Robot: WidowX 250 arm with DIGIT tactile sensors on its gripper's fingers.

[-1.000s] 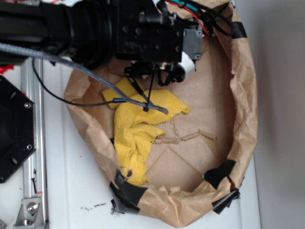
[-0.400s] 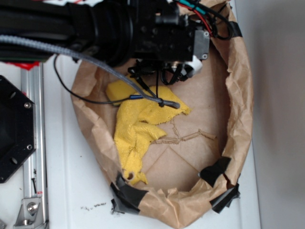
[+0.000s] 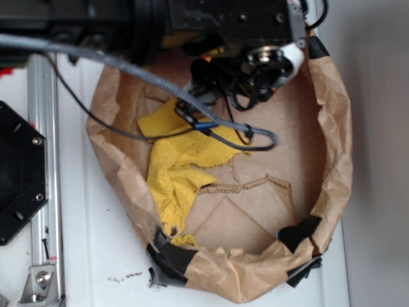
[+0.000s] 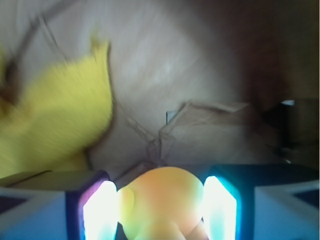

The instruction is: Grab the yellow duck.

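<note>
In the wrist view the yellow duck fills the gap between my two bright fingers. It is glossy, rounded and yellow-orange, and both pads press its sides. My gripper is shut on it, above the brown paper floor. Seen from the exterior camera, my gripper hangs under the black arm at the upper middle of the paper basin, and the arm and cables hide the duck there.
A large yellow cloth lies crumpled at the basin's left, also seen as the yellow cloth in the wrist view. A flat yellow sponge wedge sits behind it. Black tape patches the rim. A metal rail runs along the left.
The arm has moved right and toward the top of the frame, looming larger. Its grey cable now trails across the cloth, and the cloth's right corner has shifted a little.
</note>
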